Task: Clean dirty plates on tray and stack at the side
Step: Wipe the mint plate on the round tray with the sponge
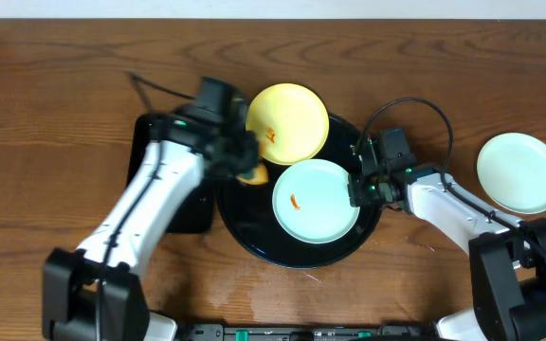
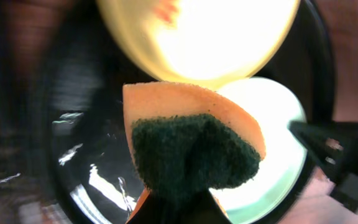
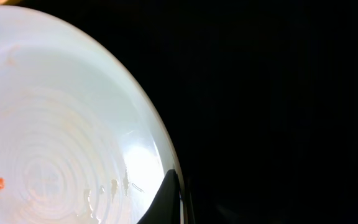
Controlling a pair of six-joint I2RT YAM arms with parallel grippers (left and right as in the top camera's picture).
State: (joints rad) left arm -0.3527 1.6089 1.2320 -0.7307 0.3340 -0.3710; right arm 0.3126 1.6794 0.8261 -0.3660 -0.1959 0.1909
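**Sponge gripped at tray's left side; right fingers closed at plate rim**

Reference object: the large round glossy black tray (image 1: 254, 235), at the middle of the brown wooden bench (image 1: 64, 95).

Plates. The pale yellow round plate (image 1: 287, 123) lies on the tray's far-left part, with its edge passing over the tray rim. It carries a small orange smear. One pale mint-white round plate (image 1: 316, 201) lies flat inside the tray, right of centre and just beside the yellow plate, with an orange streak left of its middle. A second pale mint-white round plate (image 1: 520, 172) rests on the bench well to the right of the tray.

Left fingers (image 1: 240, 156). These are closed on an orange foam sponge with a dark green scouring face (image 1: 254, 174). They are over the tray's left edge, just beside the near rim of the yellow plate. The left wrist view shows the sponge pinched at its lower end, green face towards the camera and both tray plates beyond it.

Right fingers (image 1: 360, 185). These are fully closed at the tray's right side, against the right rim of the mint-white plate in the tray. The right wrist view shows one dark finger tip (image 3: 166, 199) at that rim. Whether the rim is pinched cannot be told.

Other. A smaller rectangular black tray (image 1: 144, 142) lies touching the round tray's left side, under the left arm.
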